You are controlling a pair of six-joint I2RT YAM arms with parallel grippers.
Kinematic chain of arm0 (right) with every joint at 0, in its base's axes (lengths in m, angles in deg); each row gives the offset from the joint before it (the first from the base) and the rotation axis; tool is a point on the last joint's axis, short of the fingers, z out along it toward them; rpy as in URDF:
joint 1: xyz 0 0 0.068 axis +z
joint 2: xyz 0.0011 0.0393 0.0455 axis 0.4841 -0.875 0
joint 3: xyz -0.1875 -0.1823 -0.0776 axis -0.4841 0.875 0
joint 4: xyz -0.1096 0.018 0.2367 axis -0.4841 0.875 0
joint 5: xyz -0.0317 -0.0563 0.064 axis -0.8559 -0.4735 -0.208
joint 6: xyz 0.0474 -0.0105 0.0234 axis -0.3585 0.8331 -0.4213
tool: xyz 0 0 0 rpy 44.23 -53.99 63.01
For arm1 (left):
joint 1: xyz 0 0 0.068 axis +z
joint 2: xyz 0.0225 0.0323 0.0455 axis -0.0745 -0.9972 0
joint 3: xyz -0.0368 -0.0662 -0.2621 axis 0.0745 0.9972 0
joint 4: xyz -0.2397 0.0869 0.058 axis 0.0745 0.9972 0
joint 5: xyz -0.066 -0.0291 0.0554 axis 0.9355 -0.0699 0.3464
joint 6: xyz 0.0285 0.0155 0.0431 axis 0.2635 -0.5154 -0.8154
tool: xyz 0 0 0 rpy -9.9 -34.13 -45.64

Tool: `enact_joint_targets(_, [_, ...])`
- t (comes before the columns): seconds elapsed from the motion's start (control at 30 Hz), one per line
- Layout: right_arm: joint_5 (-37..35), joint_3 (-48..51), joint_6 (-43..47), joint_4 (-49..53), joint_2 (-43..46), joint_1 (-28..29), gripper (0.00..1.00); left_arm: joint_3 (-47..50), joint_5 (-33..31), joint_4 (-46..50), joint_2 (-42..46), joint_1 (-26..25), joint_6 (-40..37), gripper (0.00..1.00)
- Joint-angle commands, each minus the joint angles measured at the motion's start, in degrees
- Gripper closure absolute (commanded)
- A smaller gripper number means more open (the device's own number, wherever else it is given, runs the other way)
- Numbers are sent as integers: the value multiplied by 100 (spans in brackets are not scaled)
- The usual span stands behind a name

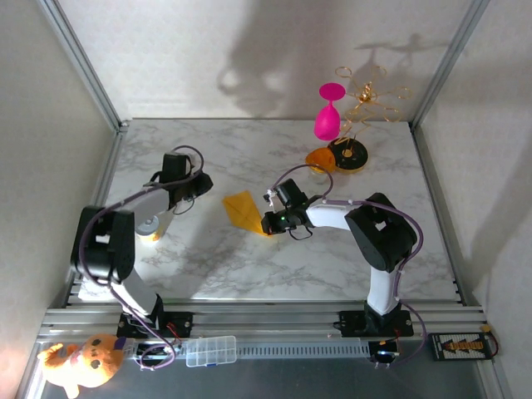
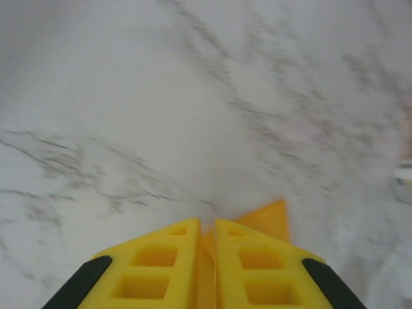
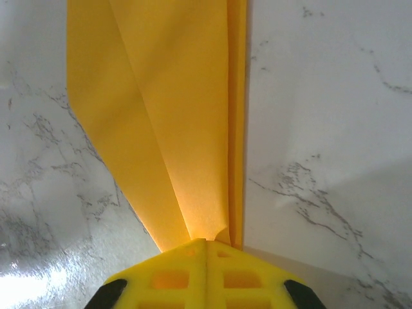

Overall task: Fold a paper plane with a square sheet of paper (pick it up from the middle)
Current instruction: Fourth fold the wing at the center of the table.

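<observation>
Mid-table (image 1: 249, 150), the paper plane (image 1: 243, 208) points diagonally into right end effector (image 1: 271, 226).

I count one creased yellow-orange paper sheet (image 1: 244, 209), one pink plastic goblet (image 1: 327, 117), one gold wire ornament (image 1: 371, 95), one round orange-and-black disc (image 1: 350, 155), one orange plush toy (image 1: 83, 361).

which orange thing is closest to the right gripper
The folded paper, pinched in the jaws of the right gripper; the orange piece by the black disc sits far behind.
</observation>
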Motion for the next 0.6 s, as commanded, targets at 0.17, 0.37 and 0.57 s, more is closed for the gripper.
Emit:
enact_joint_targets(0.17, [-600, 432, -138, 1212, -316, -14, 97, 737, 7, -904, 319, -1083, 1011, 81])
enact_joint_targets(0.37, [-602, 432, -145, 1217, -298, -20, 96, 545, -115, -1071, -184, -1427, 1143, 81])
enact_joint_targets(0.57, [-588, 388, -171, 1208, -289, -14, 96, 406, -300, -1226, -588, -1465, 1274, 87])
